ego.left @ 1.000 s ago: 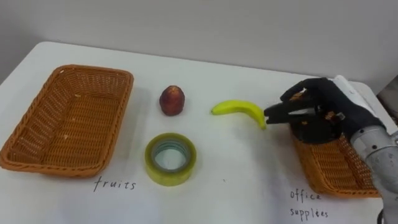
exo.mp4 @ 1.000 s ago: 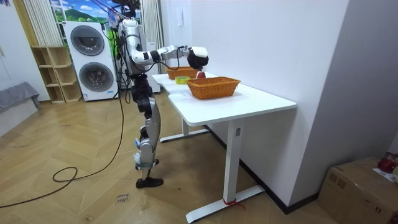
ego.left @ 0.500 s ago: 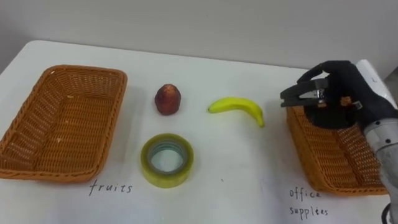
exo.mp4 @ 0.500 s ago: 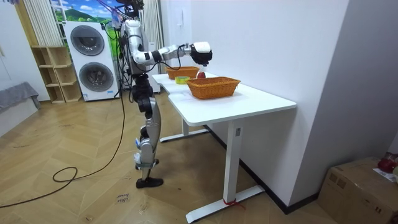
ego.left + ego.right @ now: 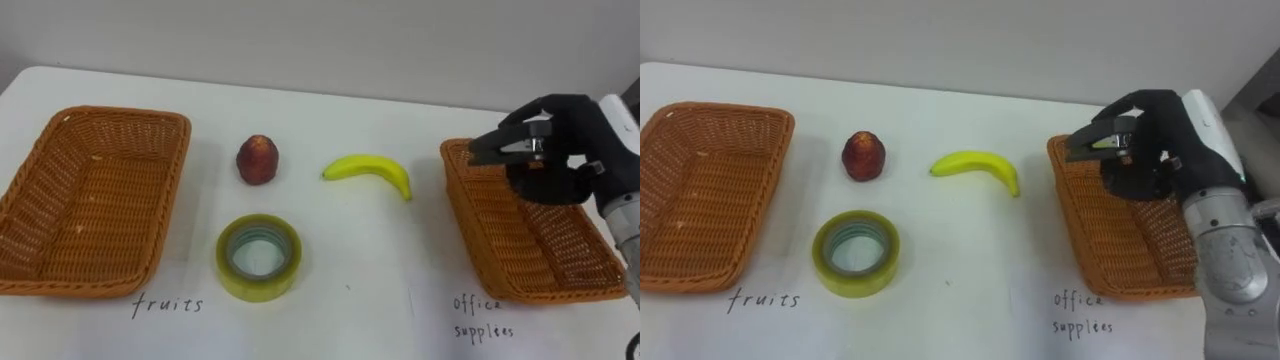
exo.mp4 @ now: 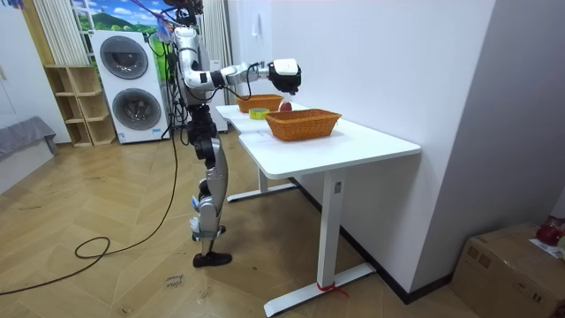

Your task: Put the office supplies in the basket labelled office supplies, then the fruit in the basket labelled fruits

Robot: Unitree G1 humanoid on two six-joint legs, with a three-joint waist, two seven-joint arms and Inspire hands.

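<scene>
presumably for a drop, the right hand (image 5: 562, 150) hovers over the office basket (image 5: 462, 200) at the desk's right edge, fingers (image 5: 497, 147) pinched together, though whether they hold anything i cannot tell.

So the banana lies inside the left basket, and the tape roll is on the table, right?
No. The left eye view shows the banana lying on the table, outside the left basket. The tape roll is on the table.

The right hand (image 5: 562, 150) covers the office-supplies basket's (image 5: 530, 245) far rim beside its left corner; the fruit basket's (image 5: 100, 190) left end is cropped by the view's edge.
</scene>
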